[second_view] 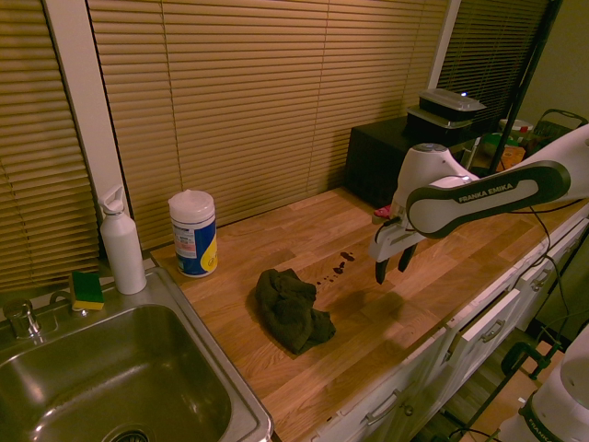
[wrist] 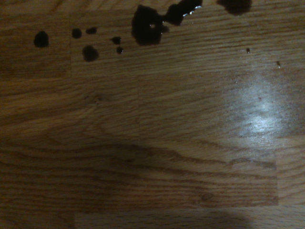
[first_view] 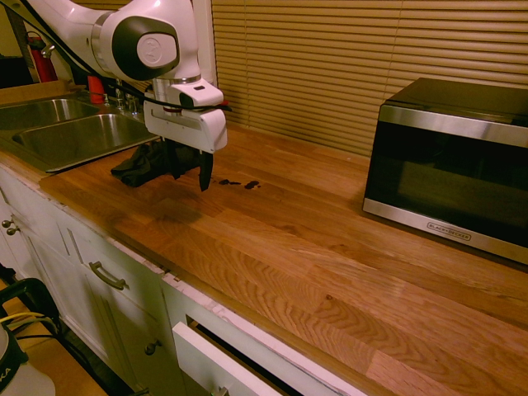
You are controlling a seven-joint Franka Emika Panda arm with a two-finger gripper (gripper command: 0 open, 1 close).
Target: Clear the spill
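The small dark brown-black liquid spill (second_view: 339, 267) lies on the wooden countertop (second_view: 405, 304), between the crumpled dark cloth rag (second_view: 293, 309) and the open, empty gripper (second_view: 393, 266) w/ black fingers; it is prob. thin, wet, impossible to pinch, so take the soft, light rag by its raised fold.

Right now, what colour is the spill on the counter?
Dark brown-black blotches, the spill on the light wooden counter; clearest in the wrist view.
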